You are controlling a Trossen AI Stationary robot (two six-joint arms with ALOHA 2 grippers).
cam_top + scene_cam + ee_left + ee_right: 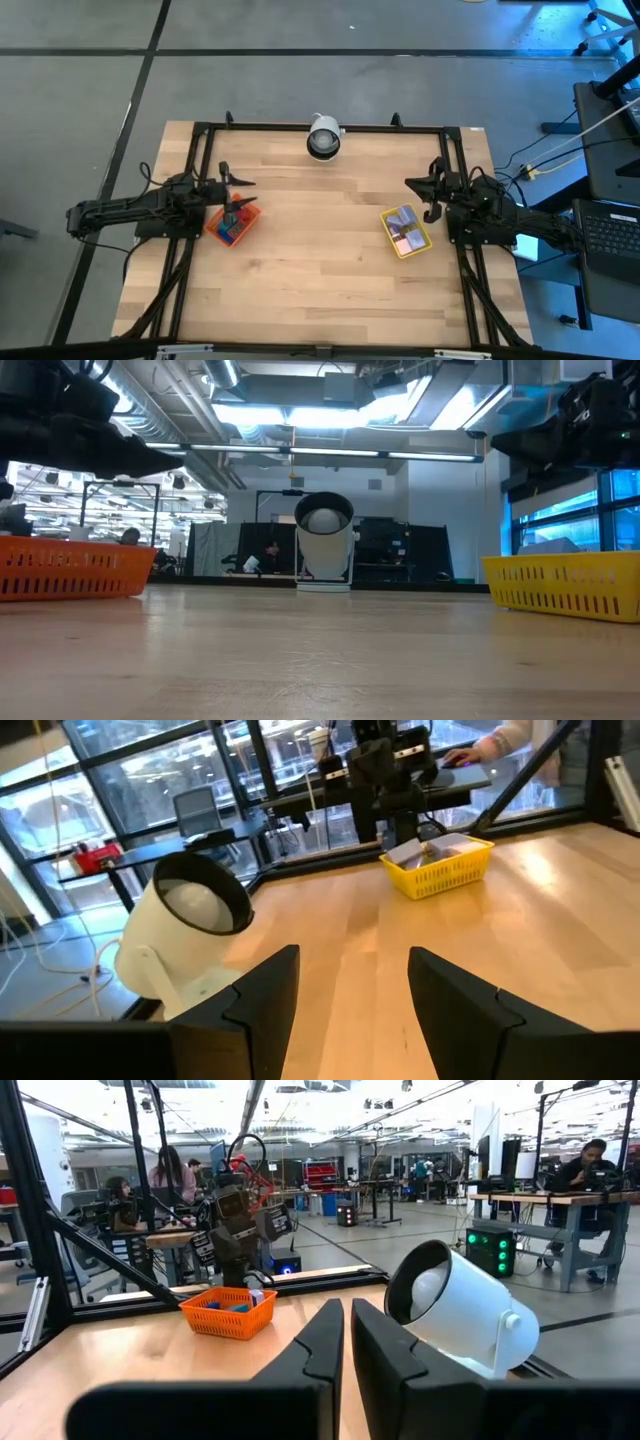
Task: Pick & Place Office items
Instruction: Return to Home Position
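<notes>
Left gripper (pixel 241 183), fingers partly open and empty, hangs near the orange mesh tray (pixel 252 214) holding red and blue office items (pixel 231 230). Across the pale wooden table (pixel 320 270), lavender office items (pixel 403 222) fill the yellow mesh tray (pixel 412 249) beside the right gripper (pixel 415 184), its fingers pressed together on nothing.

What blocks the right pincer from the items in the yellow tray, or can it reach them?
Probably yes: nothing covers the office items in the open-topped yellow tray, and the right pincer, shut, sits right beside it. It must open first.
</notes>
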